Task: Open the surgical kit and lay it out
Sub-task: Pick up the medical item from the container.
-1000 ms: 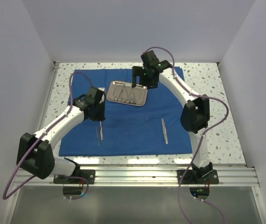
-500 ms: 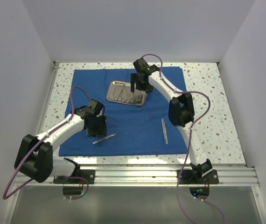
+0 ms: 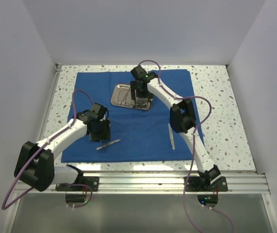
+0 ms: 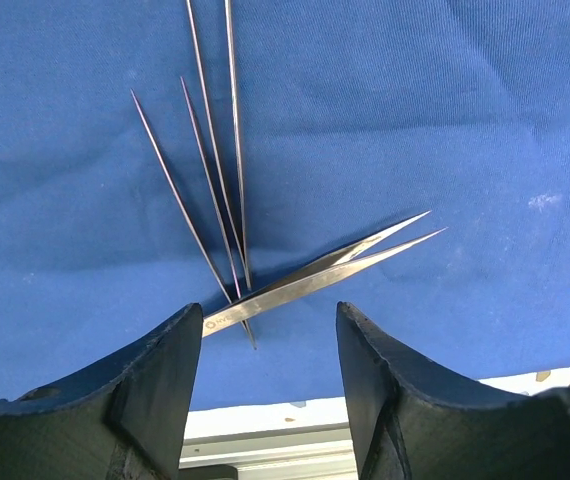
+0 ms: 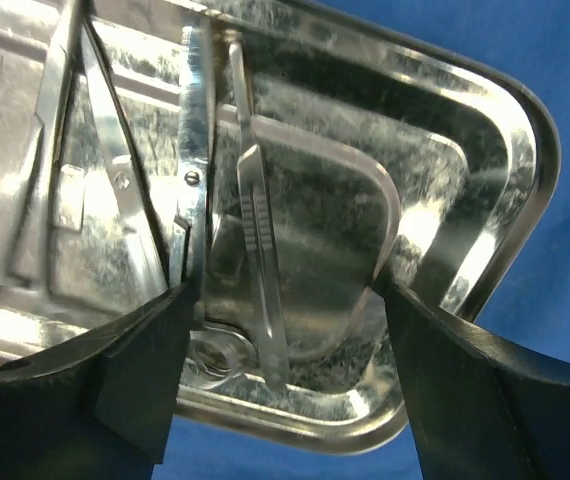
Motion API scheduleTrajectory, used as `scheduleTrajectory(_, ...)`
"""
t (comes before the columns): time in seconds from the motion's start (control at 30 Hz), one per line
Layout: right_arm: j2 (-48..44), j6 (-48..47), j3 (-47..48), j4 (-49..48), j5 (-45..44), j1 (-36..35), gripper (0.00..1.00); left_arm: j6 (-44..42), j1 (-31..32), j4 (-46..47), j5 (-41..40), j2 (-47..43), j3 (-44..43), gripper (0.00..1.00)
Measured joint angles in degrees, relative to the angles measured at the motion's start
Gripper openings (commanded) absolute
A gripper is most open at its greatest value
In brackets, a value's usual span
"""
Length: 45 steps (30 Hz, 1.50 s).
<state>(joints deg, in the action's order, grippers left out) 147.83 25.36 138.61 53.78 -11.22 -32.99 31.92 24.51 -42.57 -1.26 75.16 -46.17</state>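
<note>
The blue cloth [image 3: 138, 138] lies spread flat on the table. On its far half stands the steel tray [image 3: 116, 92] holding several silver instruments. My right gripper [image 3: 139, 99] hangs open over the tray's right end; in the right wrist view its jaws straddle a flat silver handle [image 5: 260, 250], with ring-handled scissors [image 5: 193, 200] beside it, and touch neither. My left gripper [image 3: 101, 135] is open above the cloth's near left. Just beyond its fingertips lie broad tweezers [image 4: 315, 275], slanted across two thin needle-pointed tweezers [image 4: 210, 170]. Nothing is between the left jaws.
Another pair of tweezers [image 3: 171, 136] lies alone on the cloth's near right. A speckled tabletop [image 3: 226, 121] surrounds the cloth, white walls close in three sides, and an aluminium rail [image 3: 153, 182] runs along the near edge.
The left gripper opened and let go of the broad tweezers, which now lie slanted on the cloth. The right gripper moved left and lower over the tray's right end.
</note>
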Motion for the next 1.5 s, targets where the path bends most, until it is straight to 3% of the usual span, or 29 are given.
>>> scheduleTrajectory(0.13, 1.9, -0.7, 3.0, 0.4, -1.6, -0.7, 0.75, -0.2, 0.0, -0.3, -0.4, 0.0, 0.0, 0.59)
scheduleTrajectory(0.3, 1.5, -0.7, 1.7, -0.2, -3.1, -1.0, 0.59, -1.3, 0.0, -0.4, -0.8, 0.0, 0.0, 0.59)
scheduleTrajectory(0.67, -8.4, 3.1, -15.9, -4.0, -2.1, -0.5, 0.52, -4.2, -0.1, -0.4, -2.5, 1.2, -1.1, 0.58)
scheduleTrajectory(0.73, -9.2, 3.8, -17.4, -4.1, -1.1, -0.5, 0.46, -4.7, -0.1, -0.4, -2.6, 1.6, -1.1, 0.58)
scheduleTrajectory(0.87, -9.6, 4.7, -18.7, -4.8, 0.4, -1.0, 0.45, -5.2, -0.1, -0.3, -2.5, 2.5, -1.1, 0.57)
scheduleTrajectory(1.07, -10.3, 5.9, -20.1, -5.5, 2.2, -0.3, 0.28, -5.6, -0.1, -0.3, -2.5, 2.8, -1.1, 0.57)
scheduleTrajectory(1.17, -10.3, 6.2, -20.1, -5.5, 2.9, -0.1, 0.15, -5.6, -0.1, -0.3, -2.5, 2.8, -1.1, 0.56)
scheduleTrajectory(1.2, -10.3, 6.2, -20.1, -5.5, 3.1, 0.0, 0.03, -5.6, -0.1, -0.3, -2.5, 2.8, -1.1, 0.56)
scheduleTrajectory(1.23, -10.3, 6.2, -20.1, -5.5, 3.2, 0.0, 0.0, -5.6, -0.1, -0.3, -2.5, 2.8, -1.1, 0.56)
scheduleTrajectory(1.5, -10.3, 6.2, -19.6, -4.9, 3.4, 0.0, 0.0, -5.6, -0.1, -0.3, -2.6, 2.9, -1.1, 0.54)
